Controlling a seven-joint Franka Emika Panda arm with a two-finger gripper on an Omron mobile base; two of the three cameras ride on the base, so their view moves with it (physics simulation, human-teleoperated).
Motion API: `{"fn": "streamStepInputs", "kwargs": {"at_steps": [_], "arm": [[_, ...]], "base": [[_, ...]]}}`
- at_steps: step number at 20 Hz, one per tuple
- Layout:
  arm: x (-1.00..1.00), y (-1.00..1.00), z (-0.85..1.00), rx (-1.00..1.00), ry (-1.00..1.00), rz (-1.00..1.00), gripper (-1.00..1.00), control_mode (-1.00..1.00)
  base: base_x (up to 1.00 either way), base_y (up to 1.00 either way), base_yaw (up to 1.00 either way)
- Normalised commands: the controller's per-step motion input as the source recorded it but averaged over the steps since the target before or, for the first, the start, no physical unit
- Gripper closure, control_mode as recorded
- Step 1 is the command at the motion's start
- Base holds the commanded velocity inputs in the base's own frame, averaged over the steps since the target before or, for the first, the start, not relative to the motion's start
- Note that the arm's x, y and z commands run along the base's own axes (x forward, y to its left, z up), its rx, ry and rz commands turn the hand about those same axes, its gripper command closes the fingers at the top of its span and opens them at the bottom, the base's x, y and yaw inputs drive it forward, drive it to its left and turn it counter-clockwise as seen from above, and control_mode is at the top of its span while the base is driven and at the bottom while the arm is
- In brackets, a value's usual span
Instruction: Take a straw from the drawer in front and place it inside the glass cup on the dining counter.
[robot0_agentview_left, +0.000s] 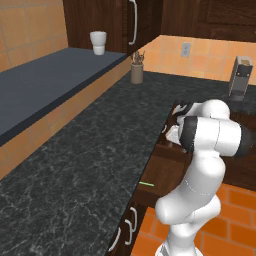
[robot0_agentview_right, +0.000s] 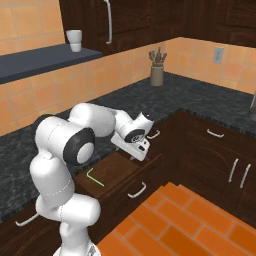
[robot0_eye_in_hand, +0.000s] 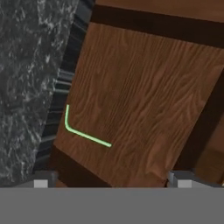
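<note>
in the open drawer (robot0_eye_in_hand: 144, 87), the straw (robot0_eye_in_hand: 81, 131) lies under the wide-open gripper (robot0_agentview_right: 139, 150).

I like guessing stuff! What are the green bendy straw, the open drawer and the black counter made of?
The straw looks like smooth plastic: thin, plain pale green, bent. The drawer looks like brown wood with a matte finish, showing wavy grain. The counter looks like polished dark stone, speckled with pale veins.

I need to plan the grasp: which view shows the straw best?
The hand view: the straw lies whole, bent, on the drawer floor. The right base view shows it small; the left base view shows just a short green piece.
</note>
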Motion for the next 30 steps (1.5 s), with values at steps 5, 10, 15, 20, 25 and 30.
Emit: {"fn": "streamStepInputs", "kwargs": {"at_steps": [5,10,15,20,25,30], "arm": [[0.28,0.32,-0.39,-0.11,0.06,0.0,-1.0,-1.0],[0.22,0.28,-0.36,-0.09,0.04,0.0,-1.0,-1.0],[0.11,0.11,-0.31,-0.03,0.01,0.02,-1.0,-1.0],[0.07,0.01,-0.36,0.0,0.0,0.04,-1.0,-1.0],[0.03,0.02,-0.4,0.0,0.0,0.04,-1.0,-1.0],[-0.03,-0.03,-0.43,0.0,0.0,0.07,-1.0,-1.0]], "base": [[0.0,0.0,0.0],[0.0,0.0,0.0],[0.0,0.0,0.0],[0.0,0.0,0.0],[0.0,0.0,0.0],[0.0,0.0,0.0]]}}
